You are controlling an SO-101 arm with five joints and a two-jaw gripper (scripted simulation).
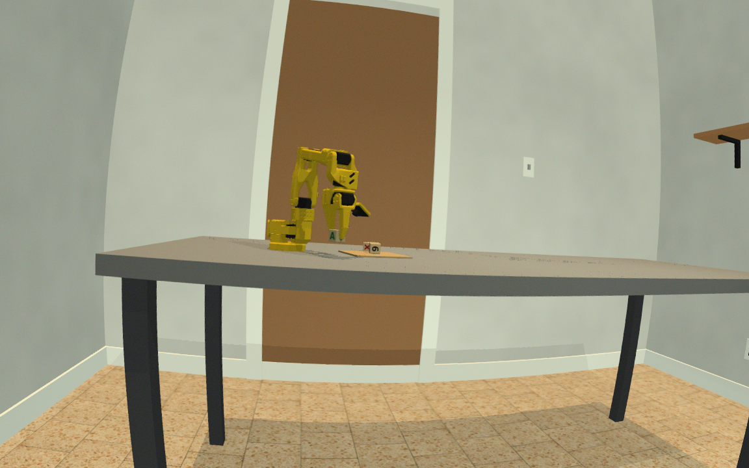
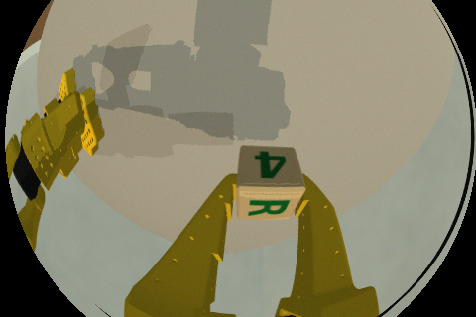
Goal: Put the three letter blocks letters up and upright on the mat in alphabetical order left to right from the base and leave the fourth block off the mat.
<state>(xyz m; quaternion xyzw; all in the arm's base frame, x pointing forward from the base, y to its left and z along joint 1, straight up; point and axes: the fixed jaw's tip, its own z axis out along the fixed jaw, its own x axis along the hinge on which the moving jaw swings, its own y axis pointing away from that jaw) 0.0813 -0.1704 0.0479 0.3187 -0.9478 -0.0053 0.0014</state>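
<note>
Yellow gripper (image 2: pixel 272 212): I have it clamped on a small pale wooden cube (image 2: pixel 270 189) showing a green R, a 4 and, from the exterior view, an A; it hangs just above the table.
Held cube's place: near the arm's base, short of the mat, not on it.
Thin tan mat (image 1: pixel 375 254): lies flat; a second pale cube with a red X and a 9 (image 1: pixel 372 247) sits on it.
Progress: I judge it early; no row of three is visible, and the other blocks I cannot make out.
Grey table top (image 1: pixel 482 267): dark legs.
Room: brown door, tiled floor, wall shelf.
</note>
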